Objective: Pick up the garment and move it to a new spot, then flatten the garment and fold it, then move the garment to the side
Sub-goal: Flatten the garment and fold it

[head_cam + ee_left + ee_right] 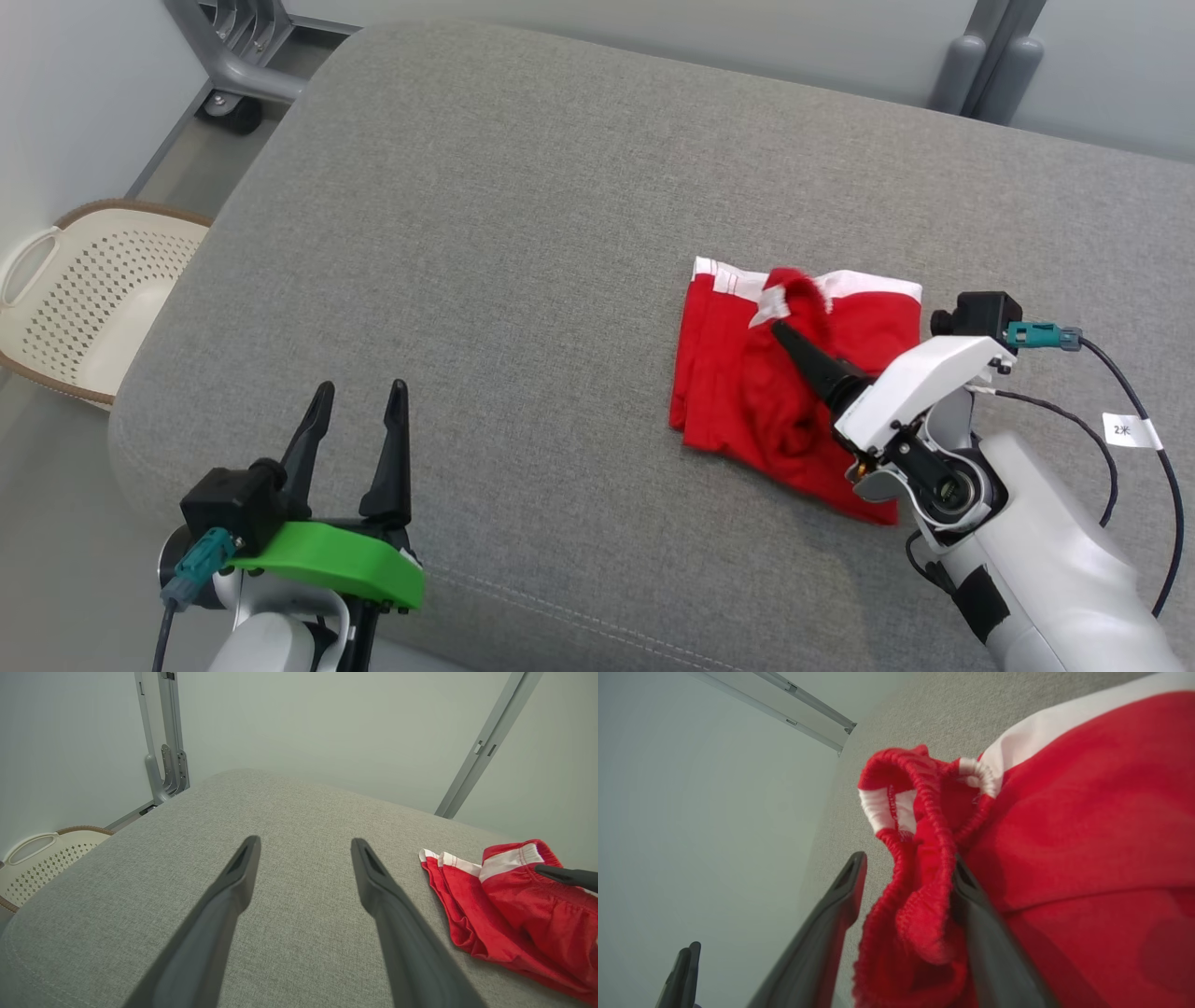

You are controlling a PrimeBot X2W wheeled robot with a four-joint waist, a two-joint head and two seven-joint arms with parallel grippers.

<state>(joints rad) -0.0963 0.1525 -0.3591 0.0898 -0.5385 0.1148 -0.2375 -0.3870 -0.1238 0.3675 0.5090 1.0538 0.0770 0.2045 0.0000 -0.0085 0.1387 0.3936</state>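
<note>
- The red shorts (747, 373) lay roughly folded on the grey cushion (513, 233), right of centre in the head view.
- The right gripper (906, 861) had its jaws apart, with the raised waistband bunched loosely between them, not pinched.
- Best, I judge, to back straight out along the fingers so the elastic cannot snag and drag the fold.
- The right arm reached in low from the lower right, and the left gripper (359, 392) hovered at lower left, jaws wide and empty.
</note>
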